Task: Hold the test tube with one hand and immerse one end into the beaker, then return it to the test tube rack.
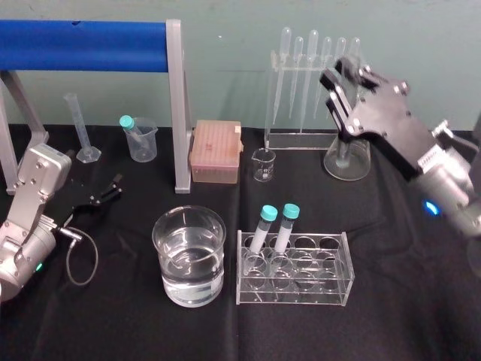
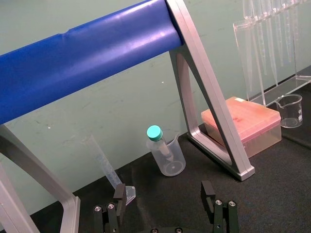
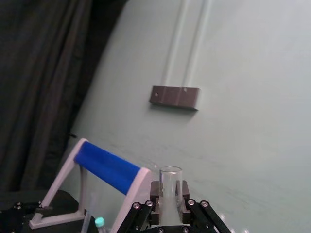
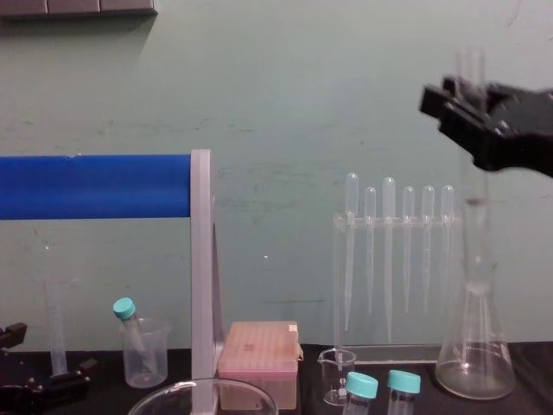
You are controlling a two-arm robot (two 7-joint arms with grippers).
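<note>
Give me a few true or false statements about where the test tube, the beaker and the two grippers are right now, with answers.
1. The right gripper is shut on the test tube. True.
2. The test tube's end is in the beaker. False: it is held high at the right, apart from the beaker.
3. Two teal-capped tubes stand in the rack. True.
4. The left gripper holds the beaker. False: it is open and empty, off to the beaker's left.

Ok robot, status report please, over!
Right gripper shut on test tube, raised high. Left gripper open, parked low. Beaker front centre, rack beside it.
</note>
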